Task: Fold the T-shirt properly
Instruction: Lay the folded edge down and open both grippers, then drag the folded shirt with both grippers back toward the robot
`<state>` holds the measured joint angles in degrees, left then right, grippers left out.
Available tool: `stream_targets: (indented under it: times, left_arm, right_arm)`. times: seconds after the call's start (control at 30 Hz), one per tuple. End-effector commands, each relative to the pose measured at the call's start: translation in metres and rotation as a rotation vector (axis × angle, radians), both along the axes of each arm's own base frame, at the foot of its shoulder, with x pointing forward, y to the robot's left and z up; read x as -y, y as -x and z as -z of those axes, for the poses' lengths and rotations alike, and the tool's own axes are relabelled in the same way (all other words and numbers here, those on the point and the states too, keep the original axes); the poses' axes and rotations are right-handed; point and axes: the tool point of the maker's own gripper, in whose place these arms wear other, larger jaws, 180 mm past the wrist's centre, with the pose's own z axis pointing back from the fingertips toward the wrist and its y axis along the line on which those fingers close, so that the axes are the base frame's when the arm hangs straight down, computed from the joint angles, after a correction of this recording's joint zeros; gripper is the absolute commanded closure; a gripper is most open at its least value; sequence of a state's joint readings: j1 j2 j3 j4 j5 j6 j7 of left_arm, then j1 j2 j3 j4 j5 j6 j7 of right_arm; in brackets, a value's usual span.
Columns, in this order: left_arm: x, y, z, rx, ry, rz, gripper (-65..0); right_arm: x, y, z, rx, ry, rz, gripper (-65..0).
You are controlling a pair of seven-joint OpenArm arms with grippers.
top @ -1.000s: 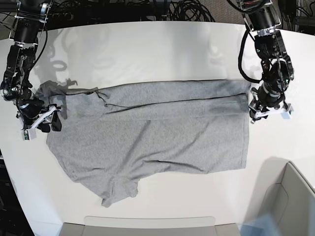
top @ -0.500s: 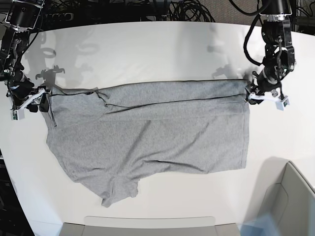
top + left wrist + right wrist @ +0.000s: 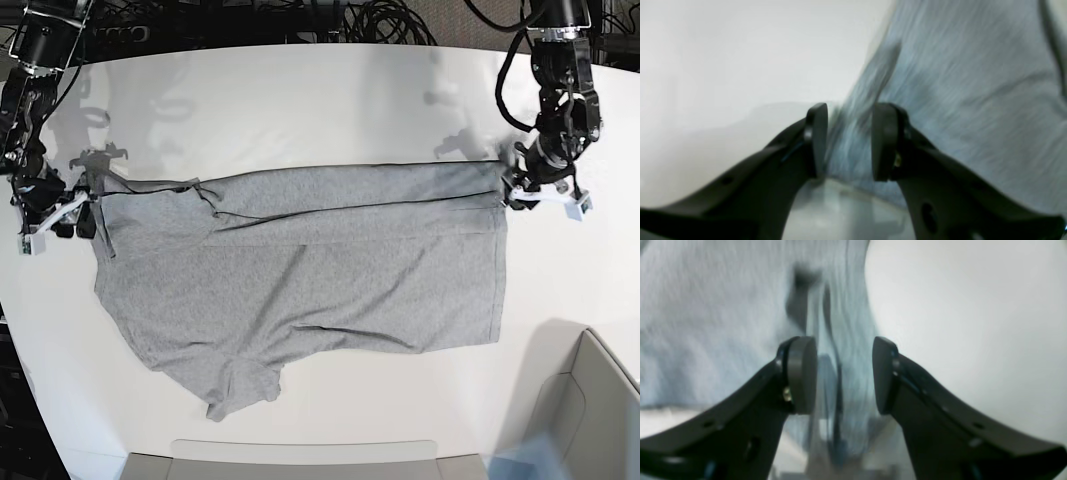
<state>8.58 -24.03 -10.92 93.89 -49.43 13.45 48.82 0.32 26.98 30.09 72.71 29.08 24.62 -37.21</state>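
Note:
The heather-grey T-shirt [image 3: 300,270] lies spread on the white table [image 3: 300,100], plain side up, with its far strip folded over toward me. My left gripper [image 3: 516,194] stands open at the shirt's far right corner. In the left wrist view, the blurred shirt [image 3: 973,83] edge shows in the gap of the open gripper [image 3: 848,140]. My right gripper [image 3: 82,216] is open at the far left corner by the sleeve. In the right wrist view, a fold of the shirt [image 3: 706,306] runs through the open gripper [image 3: 844,373].
A grey bin [image 3: 590,410] sits at the front right corner. A grey tray rim [image 3: 300,460] runs along the front edge. Black cables [image 3: 380,20] lie beyond the table's far edge.
The left gripper's jaws have opened at the right corner and the arm has drawn back a little. The right gripper moved outward, and the bunched left sleeve corner now lies flat.

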Motion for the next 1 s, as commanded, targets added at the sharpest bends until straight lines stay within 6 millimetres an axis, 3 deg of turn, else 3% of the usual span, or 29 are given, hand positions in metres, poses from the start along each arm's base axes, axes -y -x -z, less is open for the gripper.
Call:
stream_targets:
  times: [0.0,0.13,0.2,0.3,0.37,0.53,0.7,0.8,0.97]
  left_arm:
    - [-0.001,-0.018,-0.030,0.094,-0.029,0.023,-21.4]
    - [0.010,-0.034,-0.052,0.164,-0.032,0.051,-16.0]
    - [0.021,-0.038,-0.036,0.123,-0.025,0.080,-12.2]
    - [0.036,-0.037,-0.010,0.044,-0.070,0.142,-2.1]
    - [0.046,-0.038,-0.004,0.022,-0.118,0.194,0.0]
    - [0.071,-0.033,0.014,-0.024,-0.155,0.278,0.0]
    - [0.062,-0.005,0.065,-0.182,-0.158,0.253,0.0]
    - [0.060,0.022,0.081,-0.247,-0.154,0.259,0.0]
    - [0.065,0.070,0.088,-0.356,-0.129,0.312,0.0]
  right_arm:
    - [0.006,-0.016,-0.029,0.086,0.019,-0.006,-27.4]
    - [-0.021,-0.031,-0.044,0.119,0.045,-0.093,-26.5]
    - [-0.037,-0.032,-0.040,0.105,0.060,-0.144,-21.2]
    - [-0.049,-0.041,-0.032,0.073,0.129,-0.191,-7.6]
    - [-0.050,-0.043,-0.015,0.023,0.171,-0.194,0.0]
    - [-0.040,-0.037,0.020,-0.081,0.199,-0.164,0.0]
    - [-0.036,-0.010,0.049,-0.163,0.193,-0.163,0.0]
    - [-0.033,0.014,0.059,-0.202,0.215,-0.182,0.0]
    - [-0.037,0.058,0.067,-0.250,0.265,-0.240,0.0]
